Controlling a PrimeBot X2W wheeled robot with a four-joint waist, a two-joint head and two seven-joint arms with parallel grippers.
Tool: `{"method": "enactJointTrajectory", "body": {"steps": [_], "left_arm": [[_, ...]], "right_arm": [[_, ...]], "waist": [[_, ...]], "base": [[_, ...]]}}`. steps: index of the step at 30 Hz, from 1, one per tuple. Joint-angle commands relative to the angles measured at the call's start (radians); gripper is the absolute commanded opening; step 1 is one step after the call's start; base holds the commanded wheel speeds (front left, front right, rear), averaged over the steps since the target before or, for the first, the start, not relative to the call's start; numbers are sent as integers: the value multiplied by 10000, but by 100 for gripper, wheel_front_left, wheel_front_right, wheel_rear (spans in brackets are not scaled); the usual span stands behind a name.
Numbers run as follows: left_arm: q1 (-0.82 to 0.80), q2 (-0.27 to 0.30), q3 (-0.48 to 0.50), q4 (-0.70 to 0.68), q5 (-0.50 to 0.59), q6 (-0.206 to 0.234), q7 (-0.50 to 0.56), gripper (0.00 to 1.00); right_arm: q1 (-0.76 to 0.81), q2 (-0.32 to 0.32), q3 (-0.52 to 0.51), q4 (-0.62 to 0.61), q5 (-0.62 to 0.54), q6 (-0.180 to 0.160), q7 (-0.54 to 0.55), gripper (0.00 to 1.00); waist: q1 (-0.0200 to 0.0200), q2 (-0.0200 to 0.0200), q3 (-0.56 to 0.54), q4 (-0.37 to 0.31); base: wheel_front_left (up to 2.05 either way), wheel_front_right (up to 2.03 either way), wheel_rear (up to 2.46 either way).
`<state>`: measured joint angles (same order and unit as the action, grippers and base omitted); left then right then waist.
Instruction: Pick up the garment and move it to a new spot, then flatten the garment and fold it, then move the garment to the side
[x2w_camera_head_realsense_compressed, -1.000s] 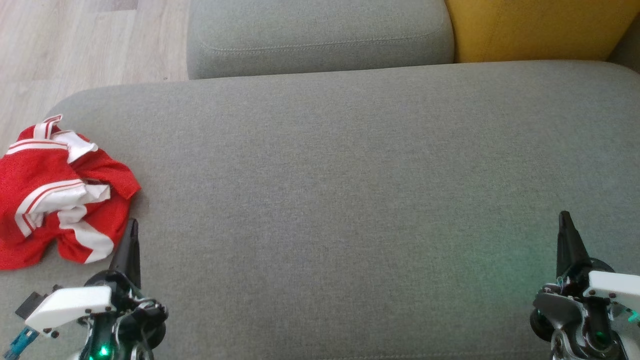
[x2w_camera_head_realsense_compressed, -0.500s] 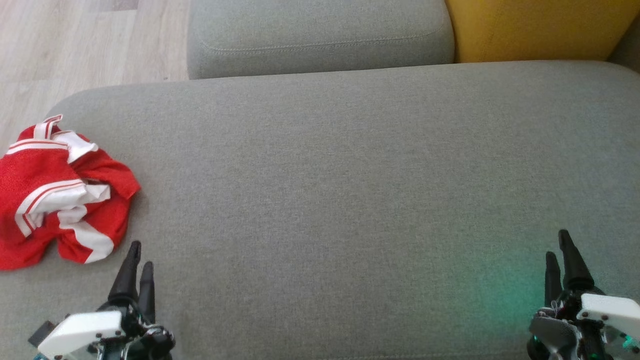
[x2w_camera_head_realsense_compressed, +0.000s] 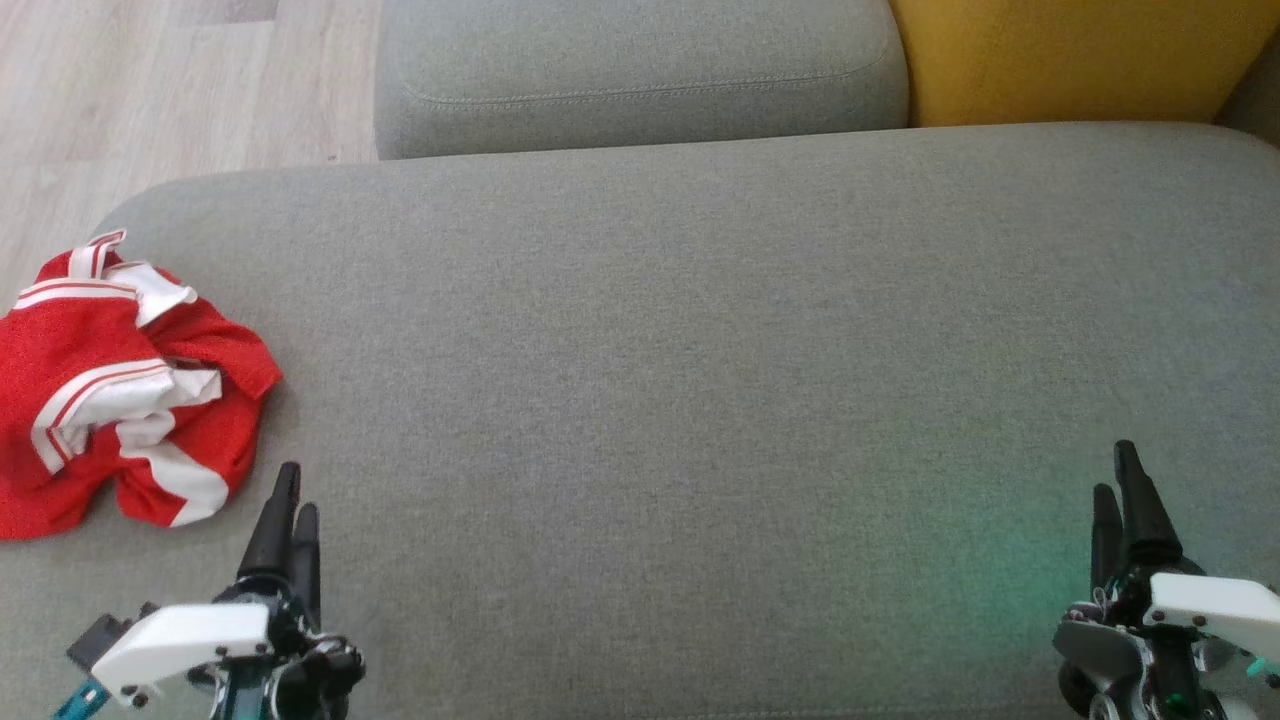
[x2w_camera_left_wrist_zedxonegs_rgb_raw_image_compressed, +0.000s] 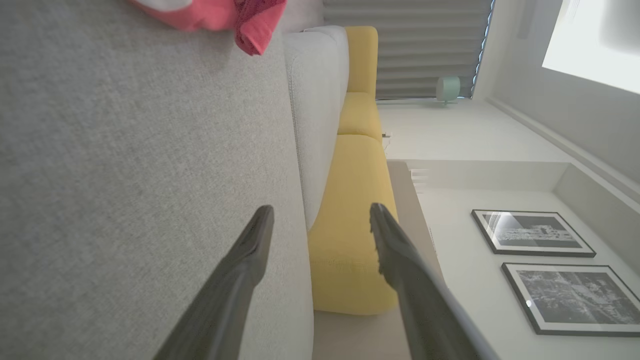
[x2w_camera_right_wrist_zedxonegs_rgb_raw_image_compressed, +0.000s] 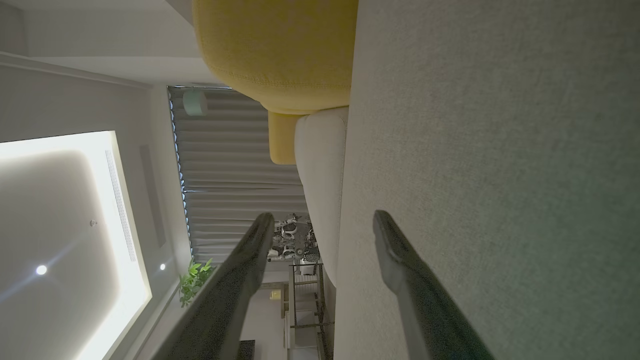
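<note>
The garment (x2w_camera_head_realsense_compressed: 120, 390), red with white stripes, lies crumpled at the left end of the grey sofa seat (x2w_camera_head_realsense_compressed: 680, 380). A corner of the garment (x2w_camera_left_wrist_zedxonegs_rgb_raw_image_compressed: 235, 15) appears at the top of the left wrist view. My left gripper (x2w_camera_head_realsense_compressed: 295, 490) hovers just right of and below the garment, apart from it, open with nothing between its fingers (x2w_camera_left_wrist_zedxonegs_rgb_raw_image_compressed: 260, 235). My right gripper (x2w_camera_head_realsense_compressed: 1115, 470) is at the lower right over bare cushion, also open and empty; its fingers (x2w_camera_right_wrist_zedxonegs_rgb_raw_image_compressed: 385, 235) stand spread in the right wrist view.
A grey back cushion (x2w_camera_head_realsense_compressed: 640, 70) and a yellow cushion (x2w_camera_head_realsense_compressed: 1080, 55) stand behind the seat. Wooden floor (x2w_camera_head_realsense_compressed: 150, 90) lies beyond the seat's left end. The garment sits close to that left edge.
Both grippers went from shut to open. The left gripper dipped toward me, then moved forward and slightly right. The right gripper dropped back a little. The garment has not moved.
</note>
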<state>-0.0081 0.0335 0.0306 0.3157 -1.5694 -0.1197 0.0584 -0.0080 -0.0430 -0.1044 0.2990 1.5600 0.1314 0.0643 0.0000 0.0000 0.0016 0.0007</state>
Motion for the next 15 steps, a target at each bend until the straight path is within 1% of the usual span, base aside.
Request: {"method": "enactJointTrajectory", "body": {"steps": [1, 5, 15], "left_arm": [[-687, 204, -63, -427, 328, -43, -102, 100], [-765, 165, -48, -578, 843, -45, -221, 100], [-893, 129, -142, -970, 2280, -52, -514, 100]], "right_arm": [[-461, -219, 91, -470, -247, -1, -121, 100], [-521, -331, 182, -645, -647, -1, -249, 100], [-618, -543, 423, -1064, -2137, -2, -549, 100]], "waist": [[0, 0, -7, 0], [0, 0, -21, -1], [0, 0, -47, -11]], "base": [[0, 0, 0], [0, 0, 0], [0, 0, 0]]}}
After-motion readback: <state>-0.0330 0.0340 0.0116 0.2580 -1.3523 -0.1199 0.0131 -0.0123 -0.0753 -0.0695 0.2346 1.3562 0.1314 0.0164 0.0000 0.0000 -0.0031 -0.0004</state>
